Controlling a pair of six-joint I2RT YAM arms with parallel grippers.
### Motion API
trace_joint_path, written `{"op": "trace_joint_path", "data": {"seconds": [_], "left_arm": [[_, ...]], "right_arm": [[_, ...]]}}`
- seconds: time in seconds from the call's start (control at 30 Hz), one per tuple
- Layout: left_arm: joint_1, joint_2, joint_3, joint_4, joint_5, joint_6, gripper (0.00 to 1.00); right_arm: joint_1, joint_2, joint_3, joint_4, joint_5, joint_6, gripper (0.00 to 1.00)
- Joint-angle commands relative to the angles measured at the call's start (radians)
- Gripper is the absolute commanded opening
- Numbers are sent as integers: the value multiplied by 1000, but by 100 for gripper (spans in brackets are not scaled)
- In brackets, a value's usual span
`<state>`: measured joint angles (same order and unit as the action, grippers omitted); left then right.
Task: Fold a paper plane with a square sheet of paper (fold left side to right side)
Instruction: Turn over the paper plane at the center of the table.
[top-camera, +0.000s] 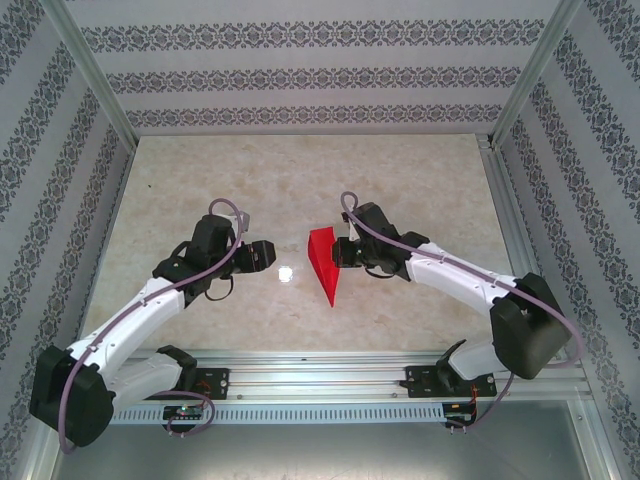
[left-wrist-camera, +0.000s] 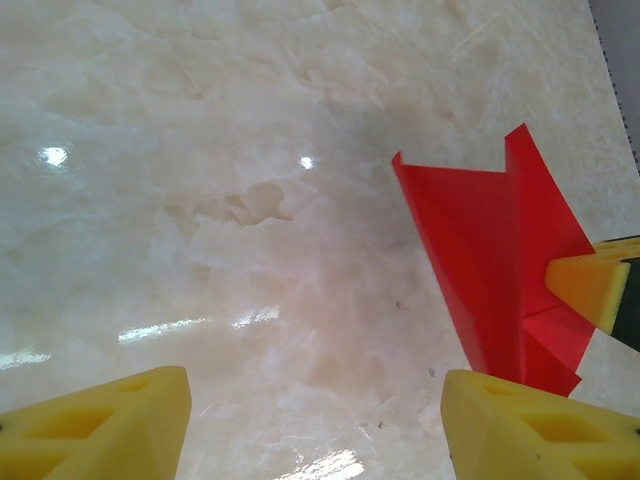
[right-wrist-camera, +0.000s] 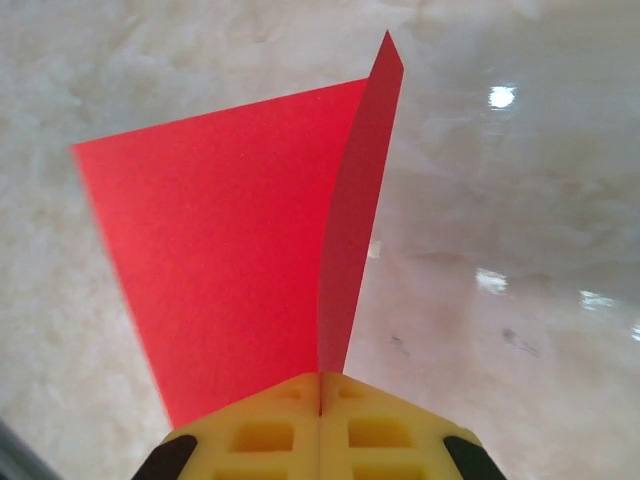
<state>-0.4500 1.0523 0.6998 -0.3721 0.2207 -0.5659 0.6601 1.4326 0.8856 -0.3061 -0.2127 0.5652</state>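
Note:
The square sheet of paper (top-camera: 323, 262) is red and folded into a narrow pointed paper plane shape, its tip toward the near edge at the table's middle. In the right wrist view one wide flap (right-wrist-camera: 240, 230) lies flat-ish while a thinner flap stands upright. My right gripper (top-camera: 343, 252) is shut on the paper's right edge; its yellow pads (right-wrist-camera: 290, 420) meet with the red sheet pinched between them. My left gripper (top-camera: 268, 254) hovers just left of the paper, open with nothing between its fingers (left-wrist-camera: 110, 425). The left wrist view shows the paper (left-wrist-camera: 490, 250) and a right fingertip (left-wrist-camera: 590, 285) on it.
The beige marble-look tabletop (top-camera: 300, 180) is bordered by aluminium rails (top-camera: 500, 200) and patterned walls. Both arm bases sit on the rail along the near edge (top-camera: 320, 380). Bare table lies behind and to the left of the paper.

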Motion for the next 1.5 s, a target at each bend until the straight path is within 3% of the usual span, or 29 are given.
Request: {"op": "trace_joint_path", "data": {"seconds": [0.0, 0.13, 0.27, 0.33, 0.5, 0.63, 0.77, 0.9, 1.23, 1.47], "left_arm": [[16, -15, -14, -16, -16, 8, 68], [15, 0, -24, 1, 8, 8, 68], [15, 16, -22, 11, 29, 12, 68], [15, 30, -24, 28, 53, 11, 68], [15, 85, -22, 73, 107, 3, 68], [14, 137, -25, 158, 188, -30, 68], [2, 217, -23, 282, 293, -88, 67], [-37, 337, 7, 397, 371, -144, 65], [-147, 627, 170, 437, 378, -150, 60], [-168, 711, 205, 394, 341, -119, 45]], "right_arm": [[-33, 44, -60, 171, -207, -14, 0], [-105, 169, -119, 299, -340, -9, 0], [-154, 232, -146, 310, -332, -37, 1], [-177, 223, -157, 291, -304, -54, 9], [-186, 123, -103, 57, -146, -138, 34], [-170, 1, -63, -123, -26, -160, 43], [-103, -41, -50, -191, -15, -108, 46], [-3, -26, -70, -145, 2, 0, 49], [29, 62, -71, -80, 10, 58, 51], [33, 101, -63, -58, -23, 62, 50]]}}
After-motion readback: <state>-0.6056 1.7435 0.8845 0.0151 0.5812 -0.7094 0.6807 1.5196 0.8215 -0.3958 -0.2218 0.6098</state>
